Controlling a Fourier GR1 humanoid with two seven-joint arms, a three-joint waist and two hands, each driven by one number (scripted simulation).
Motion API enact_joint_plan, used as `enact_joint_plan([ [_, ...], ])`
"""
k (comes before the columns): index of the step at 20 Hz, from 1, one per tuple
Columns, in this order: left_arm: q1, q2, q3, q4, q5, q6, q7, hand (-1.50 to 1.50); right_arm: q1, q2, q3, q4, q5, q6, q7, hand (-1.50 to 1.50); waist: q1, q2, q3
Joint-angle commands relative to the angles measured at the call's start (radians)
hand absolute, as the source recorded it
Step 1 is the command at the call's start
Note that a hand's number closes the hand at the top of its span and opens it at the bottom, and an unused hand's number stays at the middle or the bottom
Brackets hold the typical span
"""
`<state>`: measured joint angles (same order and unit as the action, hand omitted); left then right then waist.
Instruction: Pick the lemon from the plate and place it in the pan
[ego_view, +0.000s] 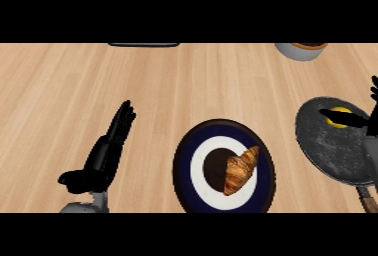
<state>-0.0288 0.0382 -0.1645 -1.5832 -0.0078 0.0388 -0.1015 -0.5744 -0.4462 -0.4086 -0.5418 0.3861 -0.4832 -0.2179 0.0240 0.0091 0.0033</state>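
The yellow lemon (340, 111) shows over the far part of the dark grey pan (328, 150) at the right. My right hand (348, 119) comes in from the right edge, and its black fingers (336, 118) curl across the lemon, hiding its middle. Most of that hand is cut off by the edge. At the centre, the dark blue plate (186, 165) with a white ring holds only a croissant (241, 169). My left hand (111, 145) rests open at the left, fingers straight and pointing away, apart from the plate.
The pan's handle (367, 199) runs to the lower right corner. A grey bowl (301, 50) stands at the far right edge of the wooden counter (184, 85). A dark flat object (144, 44) lies at the far edge, left of centre.
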Motion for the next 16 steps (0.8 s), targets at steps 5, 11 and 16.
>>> enact_joint_plan([
  [5, -0.052, -0.002, 0.031, 0.024, 0.000, 0.010, 0.033, 0.00, 0.065, -0.031, -0.154, -0.051, -0.230, 0.170, -0.155, -1.50, -0.029, -0.009, -0.003],
  [11, 0.032, 0.004, 0.033, -0.018, 0.007, 0.008, -0.004, 0.00, 0.291, -0.019, -0.185, -0.257, -0.382, 0.457, -0.180, -1.50, -0.054, -0.020, -0.005],
  [16, 0.040, 0.042, 0.049, -0.072, 0.025, -0.028, 0.050, 0.00, 0.470, 0.003, -0.154, -0.461, -0.432, 0.581, -0.167, -1.50, -0.038, -0.015, -0.004],
])
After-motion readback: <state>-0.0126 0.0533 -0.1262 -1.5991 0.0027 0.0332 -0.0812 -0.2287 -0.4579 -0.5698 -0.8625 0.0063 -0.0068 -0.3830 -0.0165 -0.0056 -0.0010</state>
